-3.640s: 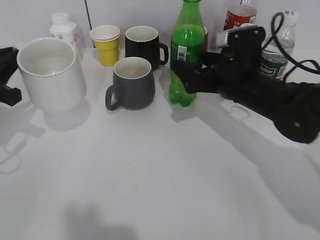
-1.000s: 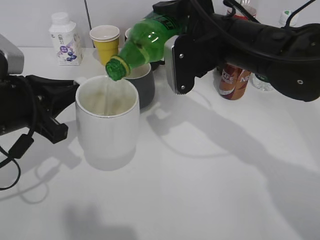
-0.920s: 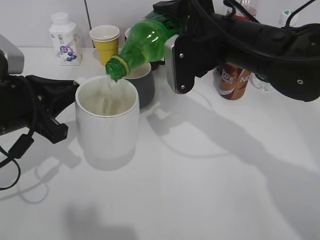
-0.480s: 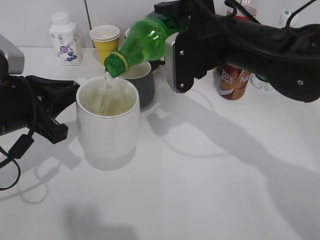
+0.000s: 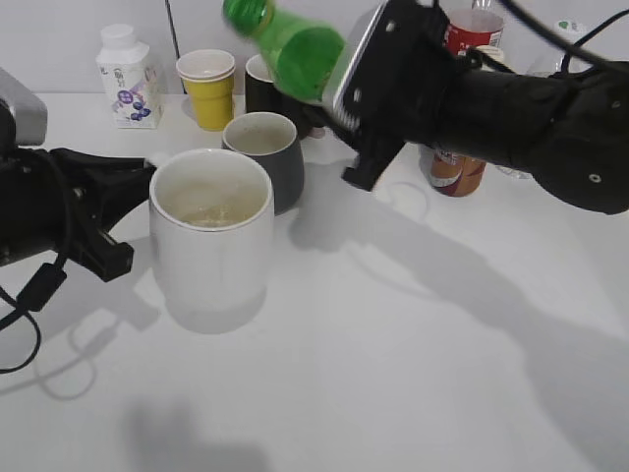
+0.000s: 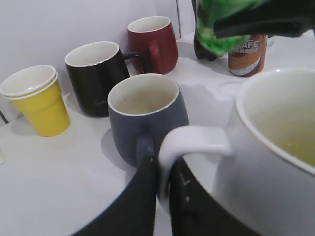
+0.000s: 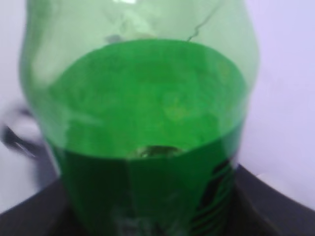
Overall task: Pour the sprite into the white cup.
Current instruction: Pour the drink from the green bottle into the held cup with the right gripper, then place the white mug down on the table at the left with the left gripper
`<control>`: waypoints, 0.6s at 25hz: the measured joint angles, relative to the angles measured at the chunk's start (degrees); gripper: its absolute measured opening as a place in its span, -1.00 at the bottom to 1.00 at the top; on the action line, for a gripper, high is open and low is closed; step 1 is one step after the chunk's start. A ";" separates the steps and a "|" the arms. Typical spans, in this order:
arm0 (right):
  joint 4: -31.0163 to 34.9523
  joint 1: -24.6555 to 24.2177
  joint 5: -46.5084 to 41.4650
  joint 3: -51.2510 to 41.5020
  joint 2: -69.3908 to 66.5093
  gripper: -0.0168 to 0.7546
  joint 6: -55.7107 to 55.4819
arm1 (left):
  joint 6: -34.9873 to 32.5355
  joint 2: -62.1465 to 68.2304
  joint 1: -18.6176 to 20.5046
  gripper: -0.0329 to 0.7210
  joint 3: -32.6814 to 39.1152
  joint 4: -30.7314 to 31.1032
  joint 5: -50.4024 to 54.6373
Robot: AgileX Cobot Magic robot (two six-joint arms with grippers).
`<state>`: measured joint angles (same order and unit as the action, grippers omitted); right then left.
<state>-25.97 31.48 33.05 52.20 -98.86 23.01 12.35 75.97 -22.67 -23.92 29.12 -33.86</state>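
Near the left edge of the table (image 5: 413, 374), the white cup (image 5: 210, 236) is seen in the exterior view held upright in the air with pale liquid in its bottom, the left gripper (image 5: 123, 211) set against its left side. The sprite (image 5: 290, 44) is held aloft over the far side of the table by the right gripper (image 5: 359, 84), tilted with its mouth up and to the left, clear of the cup. A dark grey mug (image 5: 265, 157) is seen just behind the white cup; a yellow cup (image 5: 207, 87), a black mug (image 5: 263, 88) and a small white carton (image 5: 126, 77) are lined along the far edge, a brown can (image 5: 454, 169) toward the far right.

In the left wrist view, the left gripper (image 6: 160, 182) is shown clamped on the handle of the white cup (image 6: 266, 162), one finger (image 6: 142, 162) on either side of the loop. The dark grey mug (image 6: 147, 115), black mug (image 6: 96, 76), yellow cup (image 6: 37, 101) and a red mug (image 6: 152, 44) are ranged behind, and the sprite (image 6: 216, 27) is glimpsed at the top.

In the right wrist view, the frame is filled by the sprite (image 7: 142, 123), its green body gripped at the base between dark jaws that are only partly seen.
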 joint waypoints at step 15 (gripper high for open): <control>-10.19 0.00 -0.53 -0.05 0.00 0.13 -50.67 | -11.86 9.85 4.84 -0.80 0.05 -27.27 -18.72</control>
<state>-36.16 31.48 32.53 52.14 -98.86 -27.66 0.50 85.82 -17.83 -23.88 1.85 -52.58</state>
